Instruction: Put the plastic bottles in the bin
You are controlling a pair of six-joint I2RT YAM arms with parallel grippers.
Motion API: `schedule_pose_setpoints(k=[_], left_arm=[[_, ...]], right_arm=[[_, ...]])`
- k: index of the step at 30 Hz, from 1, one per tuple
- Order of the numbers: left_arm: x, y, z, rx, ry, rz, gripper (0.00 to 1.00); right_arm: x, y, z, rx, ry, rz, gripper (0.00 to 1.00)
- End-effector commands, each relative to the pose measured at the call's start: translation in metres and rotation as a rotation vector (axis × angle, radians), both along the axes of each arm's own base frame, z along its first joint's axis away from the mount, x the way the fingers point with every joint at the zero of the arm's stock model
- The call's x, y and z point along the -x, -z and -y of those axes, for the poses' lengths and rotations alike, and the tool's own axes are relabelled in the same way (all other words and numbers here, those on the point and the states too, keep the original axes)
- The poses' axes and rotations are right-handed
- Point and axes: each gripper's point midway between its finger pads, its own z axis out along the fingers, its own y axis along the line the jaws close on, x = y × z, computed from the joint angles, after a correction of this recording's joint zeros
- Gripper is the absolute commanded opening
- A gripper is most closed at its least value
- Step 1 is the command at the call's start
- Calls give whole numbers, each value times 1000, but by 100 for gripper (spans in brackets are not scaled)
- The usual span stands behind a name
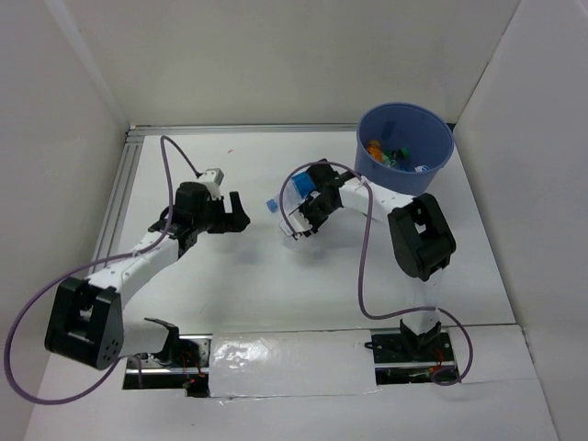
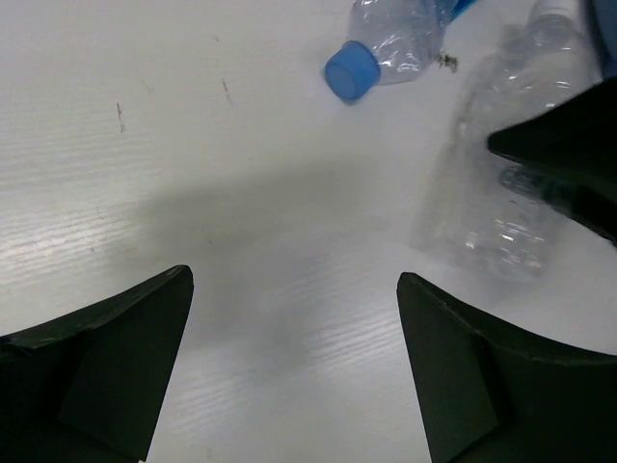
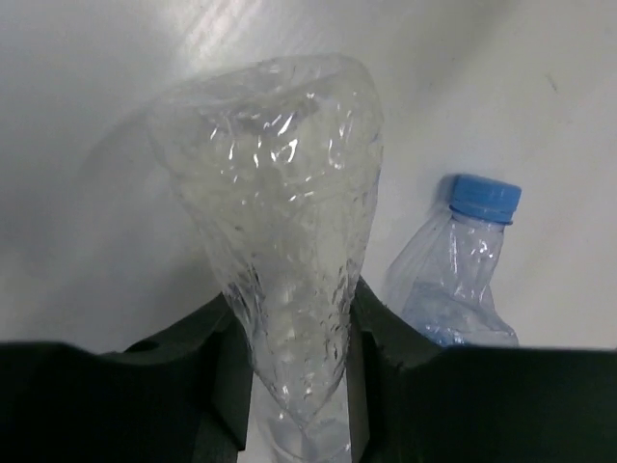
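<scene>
One clear bottle (image 3: 289, 241) tight between the right jaws; left jaws wide apart.

The clear plastic bottle (image 3: 280, 241) is crinkled and glossy; the table (image 2: 193, 145) smooth, matt.

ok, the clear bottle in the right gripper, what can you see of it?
The clear bottle is thin see-through plastic, crumpled, no label in sight. The right gripper pinches it from both sides, squeezing it narrow there while the free end flares wide. Whether it rests on the table I cannot tell. A blue-capped bottle lies close beside it.
</scene>
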Motion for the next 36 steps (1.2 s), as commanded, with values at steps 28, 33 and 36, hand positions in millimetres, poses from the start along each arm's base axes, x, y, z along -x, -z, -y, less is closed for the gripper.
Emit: schedule_pose_setpoints(k=[28,33,36], left_arm=[[-125,35,154,-207,665,228,84],[-132,61,161,-286,635,191,84],[-149,73,160,-360,555,158,80]], right_arm=[[-80,-338,168,-910,999,-284,72],[-73,-339,196,-950,1056,-323,100],[-62,-343,208,-973,1052,-331,100]])
